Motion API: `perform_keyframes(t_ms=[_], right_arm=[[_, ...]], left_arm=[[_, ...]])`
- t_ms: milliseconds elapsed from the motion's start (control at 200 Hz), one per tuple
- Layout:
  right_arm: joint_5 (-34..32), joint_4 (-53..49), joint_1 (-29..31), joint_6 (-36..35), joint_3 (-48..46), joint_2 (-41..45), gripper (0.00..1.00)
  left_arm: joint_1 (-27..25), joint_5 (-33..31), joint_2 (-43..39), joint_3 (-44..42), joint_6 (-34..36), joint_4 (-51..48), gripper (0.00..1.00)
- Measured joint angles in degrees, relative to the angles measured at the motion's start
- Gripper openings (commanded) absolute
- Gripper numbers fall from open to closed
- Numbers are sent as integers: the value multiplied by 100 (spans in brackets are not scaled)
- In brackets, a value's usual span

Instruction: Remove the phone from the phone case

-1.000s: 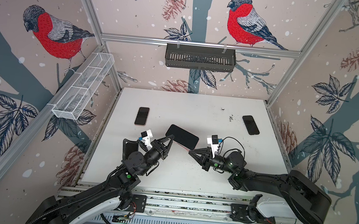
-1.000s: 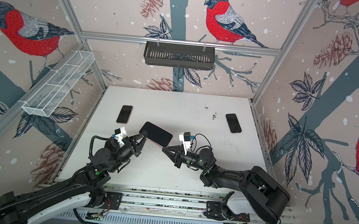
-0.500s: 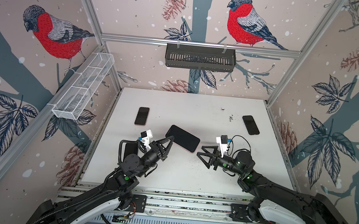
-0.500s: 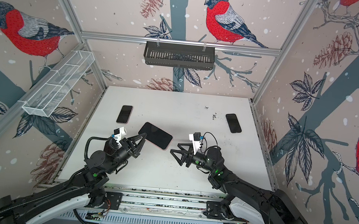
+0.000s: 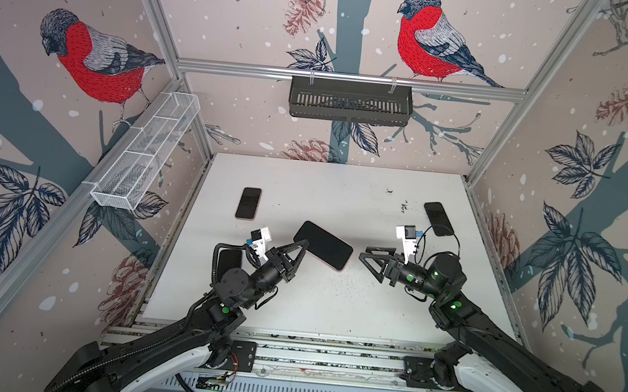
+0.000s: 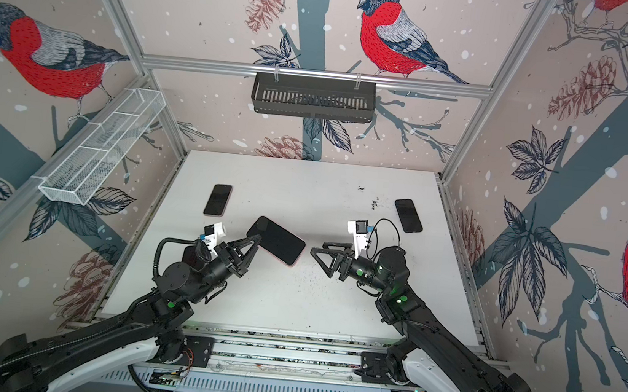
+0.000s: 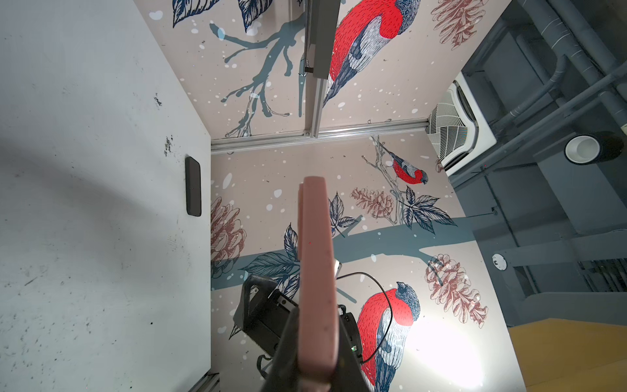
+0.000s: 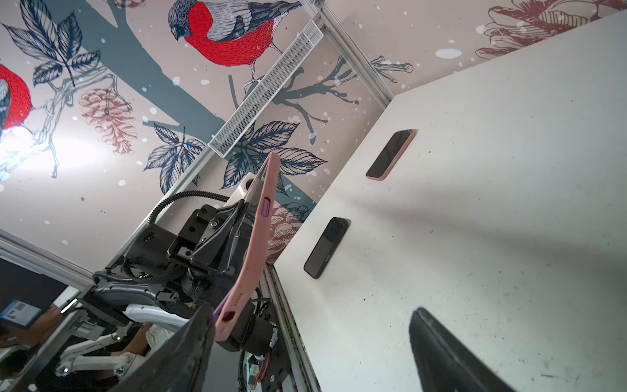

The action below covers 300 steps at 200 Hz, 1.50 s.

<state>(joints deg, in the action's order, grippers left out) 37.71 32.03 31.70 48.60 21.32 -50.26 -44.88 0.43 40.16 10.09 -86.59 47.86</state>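
Grasping cased phone (image 5: pixel 324 245), left hand (image 5: pixel 302 246) faces released right hand (image 5: pixel 367 260), spare phones (image 5: pixel 248 203) nearby

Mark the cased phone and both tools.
cased phone (image 5: pixel 323 244): in a top view, screen centre.
left tool (image 5: pixel 304 246): in a top view, fingertips shut on phone edge.
right tool (image 5: pixel 369 266): in a top view, gap between open fingertips.

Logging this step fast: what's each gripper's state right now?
Left gripper: shut on the black-screened phone in a pink case.
Right gripper: open, holding nothing.
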Motion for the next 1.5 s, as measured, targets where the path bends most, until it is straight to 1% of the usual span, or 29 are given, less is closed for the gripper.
perform_keyframes(t_ms=[220, 335, 470, 635, 745, 996, 1171, 1361, 1501], right_arm=[[280, 387, -15, 887, 59, -221, 90], [363, 546, 55, 1099, 160, -330, 88], [402, 741, 105, 1309, 184, -494, 82], [402, 925, 214, 1432, 229, -704, 75], [402, 1058, 251, 1445, 234, -809, 67], [398, 1255, 289, 1578, 278, -970, 55], [396, 1475, 317, 1725, 278, -1102, 49], [393, 1661, 369, 1770, 278, -1165, 38], [391, 1805, 407, 1873, 205, -1198, 32]], left_arm=[[0, 98, 50, -24, 0, 114, 0], [0, 107, 72, -26, 0, 120, 0], [0, 109, 114, -26, 0, 179, 0], [0, 129, 153, -31, 0, 238, 0], [0, 140, 157, -33, 0, 243, 0], [0, 155, 164, -52, 0, 284, 0], [0, 245, 188, -72, 0, 289, 0], [-2, 249, 197, -98, 0, 341, 0], [-2, 247, 199, -118, 0, 400, 0]])
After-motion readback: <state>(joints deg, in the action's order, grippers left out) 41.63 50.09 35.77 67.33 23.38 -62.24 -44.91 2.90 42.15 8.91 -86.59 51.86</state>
